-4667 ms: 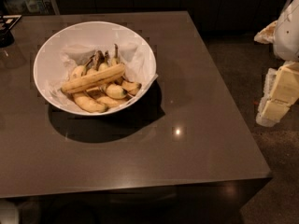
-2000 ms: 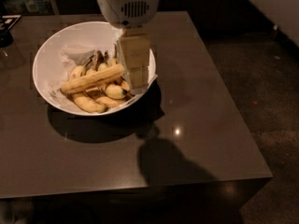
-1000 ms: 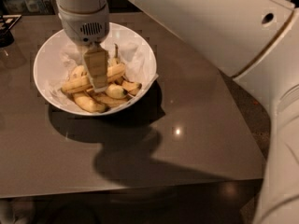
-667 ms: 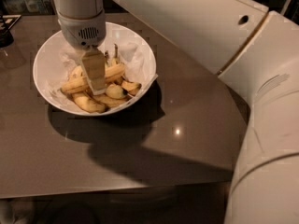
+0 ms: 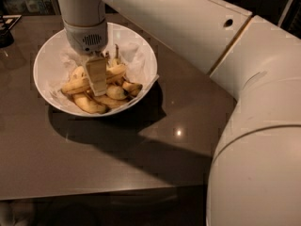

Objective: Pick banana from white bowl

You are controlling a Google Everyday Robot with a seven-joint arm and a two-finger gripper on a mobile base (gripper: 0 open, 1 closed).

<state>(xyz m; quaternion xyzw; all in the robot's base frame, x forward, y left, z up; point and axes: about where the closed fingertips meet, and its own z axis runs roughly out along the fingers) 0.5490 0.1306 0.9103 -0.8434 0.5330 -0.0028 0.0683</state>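
The white bowl stands on the far left of the dark table, lined with crumpled white paper. The banana, long, nearly straight and pale yellow, lies across the top of the pile in the bowl. My gripper hangs straight down from the arm into the bowl. It sits right at the middle of the banana and hides that part. The banana's right end shows on the other side of the gripper.
Shorter curved bananas lie under and beside the long one. My white arm fills the right side and top of the view. The table's front edge runs along the bottom. A dark object stands at the far left.
The arm came in from the right and lowered the gripper into the bowl onto the long banana. In the last second the gripper has barely moved; the arm now fills more of the right side.
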